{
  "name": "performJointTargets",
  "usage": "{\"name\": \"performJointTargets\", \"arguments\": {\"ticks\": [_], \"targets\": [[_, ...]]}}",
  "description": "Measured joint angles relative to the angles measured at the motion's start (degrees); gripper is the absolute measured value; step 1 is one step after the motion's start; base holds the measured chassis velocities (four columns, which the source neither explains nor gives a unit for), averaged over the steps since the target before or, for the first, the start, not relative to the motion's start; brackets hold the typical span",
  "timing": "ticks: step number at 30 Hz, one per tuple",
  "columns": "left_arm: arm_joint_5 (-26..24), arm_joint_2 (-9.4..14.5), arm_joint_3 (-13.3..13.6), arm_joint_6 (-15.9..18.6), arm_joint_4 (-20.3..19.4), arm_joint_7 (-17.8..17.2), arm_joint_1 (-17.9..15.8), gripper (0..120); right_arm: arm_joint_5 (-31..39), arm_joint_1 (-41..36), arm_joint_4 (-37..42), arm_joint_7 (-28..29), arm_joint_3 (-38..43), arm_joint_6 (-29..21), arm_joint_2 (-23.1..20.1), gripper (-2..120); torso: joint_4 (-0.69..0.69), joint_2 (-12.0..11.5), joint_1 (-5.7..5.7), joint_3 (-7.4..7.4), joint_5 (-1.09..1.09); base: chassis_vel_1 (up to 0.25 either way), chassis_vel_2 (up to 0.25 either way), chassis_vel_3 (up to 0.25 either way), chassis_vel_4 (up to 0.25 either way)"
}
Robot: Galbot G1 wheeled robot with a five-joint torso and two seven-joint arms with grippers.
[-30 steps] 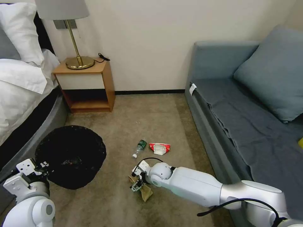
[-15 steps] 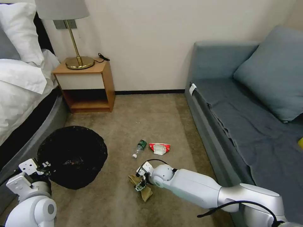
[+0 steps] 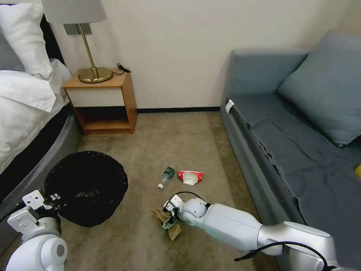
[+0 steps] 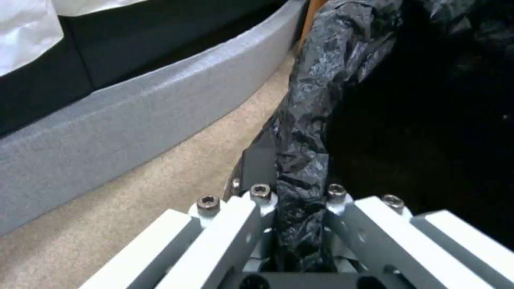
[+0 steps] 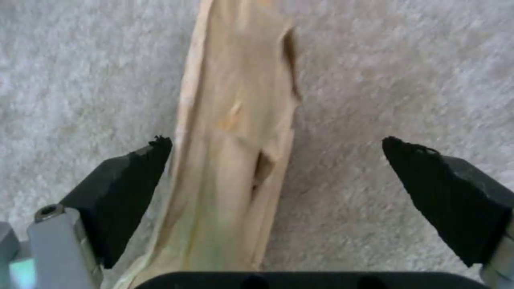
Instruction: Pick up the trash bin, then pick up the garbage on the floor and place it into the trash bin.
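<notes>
Carpet litter under collection: the right hand [image 5: 276, 160], jaws spread wide, straddles a tan wrapper [image 5: 235, 152] on the floor. The left hand [image 4: 292, 208] is clamped on the trash bin [image 3: 88, 186] rim beside the bed. Nearby lie a bottle [image 3: 166, 177] and red-and-white packet [image 3: 190, 176].

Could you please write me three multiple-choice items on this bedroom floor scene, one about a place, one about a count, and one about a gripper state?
1. Where does the gold-brown snack wrapper lie?
A. On the grey sofa
B. On the carpet between the right gripper's open fingers
C. Inside the bin

2. How many litter pieces lie beside each other, apart from the wrapper?
A. Two
B. Four
C. None

3. What is the left gripper doing?
A. Hanging open
B. Clamping the round black-lined trash bin's rim
C. Holding a bottle

Answers: B, fingers either side; A, small clear bottle and red-and-white packet; B, liner pinched between fingers.
</notes>
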Motion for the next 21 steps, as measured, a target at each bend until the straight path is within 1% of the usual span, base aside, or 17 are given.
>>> {"name": "performJointTargets", "arguments": {"ticks": [13, 18, 20, 21], "targets": [[0.7, -0.3, 0.6, -0.3, 0.5, 0.1, -0.4, 2, -4.5, 0.3, -6.4, -2.1, 1.2, 2.4, 1.3, 100, 0.00, 0.0, 0.00, 0.00, 0.01, 0.000, 0.000, 0.000, 0.000], [0.9, -0.3, 0.6, -0.4, 0.7, 0.2, -0.4, 2, -4.3, 0.2, -5.4, -2.2, 1.6, 2.5, 0.7, 100, 0.00, 0.0, 0.00, 0.00, 0.00, 0.000, 0.000, 0.000, 0.000], [0.9, -0.3, 0.7, -0.4, 0.9, 0.2, -0.7, 2, -3.0, 0.3, -2.3, -1.6, 1.7, 1.8, -0.3, 100, 0.00, 0.0, 0.00, 0.00, 0.00, 0.000, 0.000, 0.000, 0.000], [0.9, -0.3, 0.7, -0.4, 0.9, 0.2, -0.7, 2, -3.0, 0.3, -2.3, -1.6, 1.7, 1.8, -0.3, 100, 0.00, 0.0, 0.00, 0.00, 0.00, 0.000, 0.000, 0.000, 0.000]]}}
